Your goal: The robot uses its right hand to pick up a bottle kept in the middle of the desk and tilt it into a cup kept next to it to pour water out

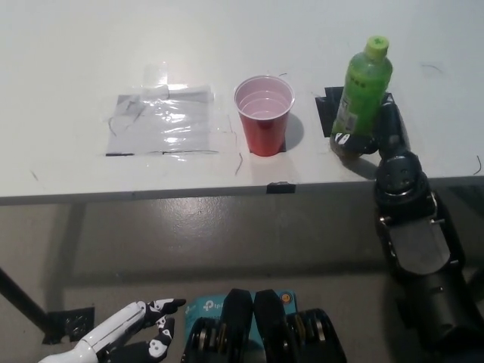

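Observation:
A green bottle (361,94) with a light green cap stands tilted a little to the right, over a black tape mark at the desk's right side. My black right hand (384,136) is wrapped around its lower part from the right, fingers closed on it. A red cup (264,115) stands upright just left of the bottle, a short gap between them. My white left hand (128,333) rests low at the bottom left, below the desk edge, fingers apart and holding nothing.
A clear plastic sheet (166,119) is taped to the white desk (76,60) left of the cup. The desk's front edge (189,193) runs across the picture's middle, with grey floor below it.

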`<act>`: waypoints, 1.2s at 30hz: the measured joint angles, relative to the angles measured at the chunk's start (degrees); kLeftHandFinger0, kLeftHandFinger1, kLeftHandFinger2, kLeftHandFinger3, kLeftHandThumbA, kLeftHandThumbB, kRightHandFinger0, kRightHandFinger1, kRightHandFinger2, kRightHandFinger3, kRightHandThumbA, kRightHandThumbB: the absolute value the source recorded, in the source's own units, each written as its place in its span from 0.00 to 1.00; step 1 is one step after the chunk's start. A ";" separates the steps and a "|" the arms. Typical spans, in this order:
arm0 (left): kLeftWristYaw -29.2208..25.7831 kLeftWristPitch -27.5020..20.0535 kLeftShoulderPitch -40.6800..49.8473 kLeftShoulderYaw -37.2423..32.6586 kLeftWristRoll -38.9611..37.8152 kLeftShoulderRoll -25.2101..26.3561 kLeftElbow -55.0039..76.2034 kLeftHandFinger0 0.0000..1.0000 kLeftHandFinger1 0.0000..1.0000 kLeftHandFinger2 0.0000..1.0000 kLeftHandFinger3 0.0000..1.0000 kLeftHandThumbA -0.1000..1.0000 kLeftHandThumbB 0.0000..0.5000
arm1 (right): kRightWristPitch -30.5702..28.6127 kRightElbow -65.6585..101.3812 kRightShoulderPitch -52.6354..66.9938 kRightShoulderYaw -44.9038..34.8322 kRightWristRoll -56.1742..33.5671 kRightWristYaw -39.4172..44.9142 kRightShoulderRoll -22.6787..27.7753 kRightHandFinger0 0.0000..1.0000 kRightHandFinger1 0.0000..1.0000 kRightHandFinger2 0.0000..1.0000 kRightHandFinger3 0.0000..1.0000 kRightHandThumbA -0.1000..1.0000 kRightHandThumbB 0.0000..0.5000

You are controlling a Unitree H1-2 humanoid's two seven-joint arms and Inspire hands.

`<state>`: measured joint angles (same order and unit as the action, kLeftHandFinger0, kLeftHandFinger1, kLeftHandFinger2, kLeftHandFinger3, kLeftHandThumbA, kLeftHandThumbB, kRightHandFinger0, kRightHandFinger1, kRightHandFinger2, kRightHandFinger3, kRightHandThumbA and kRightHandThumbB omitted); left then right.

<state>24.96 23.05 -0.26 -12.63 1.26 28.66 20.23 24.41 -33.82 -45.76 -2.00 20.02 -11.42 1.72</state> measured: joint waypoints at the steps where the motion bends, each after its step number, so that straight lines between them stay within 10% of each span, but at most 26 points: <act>1: 0.02 0.00 0.00 0.00 0.00 0.00 0.00 0.98 1.00 1.00 1.00 0.92 0.55 | -0.44 -0.80 -0.29 -0.21 0.00 -0.74 -0.12 1.00 1.00 1.00 1.00 0.68 0.79; 15: 0.90 0.03 -0.08 -0.45 0.07 0.02 0.01 0.99 1.00 1.00 1.00 0.91 0.57 | -4.39 -5.54 -1.70 -1.25 -1.12 -7.72 -0.96 1.00 1.00 1.00 1.00 0.70 0.84; 16: 0.90 0.03 -0.08 -0.45 0.07 0.01 0.01 0.99 1.00 1.00 1.00 0.91 0.54 | -4.62 -5.53 -1.70 -1.03 -1.14 -7.80 -1.13 0.46 0.58 0.90 1.00 0.60 0.40; 18: 0.92 0.03 -0.10 -0.47 0.07 0.01 0.01 0.99 1.00 1.00 1.00 0.91 0.56 | -5.54 -5.28 -1.69 -0.43 -1.16 -8.14 -1.31 0.15 0.21 0.33 1.00 0.34 0.01; 19: 0.92 0.03 -0.12 -0.47 0.07 0.01 0.01 0.99 1.00 1.00 1.00 0.91 0.55 | -6.13 -5.26 -1.69 -0.31 -1.15 -8.44 -1.37 0.01 0.01 0.08 1.00 0.25 0.00; 21: 0.92 0.03 -0.16 -0.47 0.07 0.01 0.00 0.99 1.00 1.00 1.00 0.91 0.54 | -7.51 -5.25 -1.46 0.13 -1.10 -9.17 -1.35 0.00 0.00 0.00 0.97 0.17 0.00; 22: 0.93 0.03 -0.16 -0.48 0.07 0.02 0.01 0.98 1.00 1.00 1.00 0.91 0.56 | -8.31 -5.21 -1.27 0.39 -1.08 -9.51 -1.33 0.00 0.00 0.00 0.57 0.09 0.00; 24: 0.94 0.03 -0.21 -0.53 0.09 0.02 0.02 0.99 1.00 1.00 1.00 0.92 0.56 | -9.57 -4.72 -0.82 1.38 -0.72 -10.19 -1.17 0.00 0.00 0.00 0.41 0.00 0.00; 36: 1.34 0.11 -0.31 -0.96 0.20 0.03 0.10 1.00 1.00 1.00 1.00 0.90 0.53 | -15.94 -3.51 0.28 5.46 1.43 -12.01 3.61 0.00 0.00 0.01 0.19 0.00 0.00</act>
<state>26.30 23.17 -0.57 -13.59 1.46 28.69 20.33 8.47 -37.34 -45.48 3.47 21.45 -23.43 5.33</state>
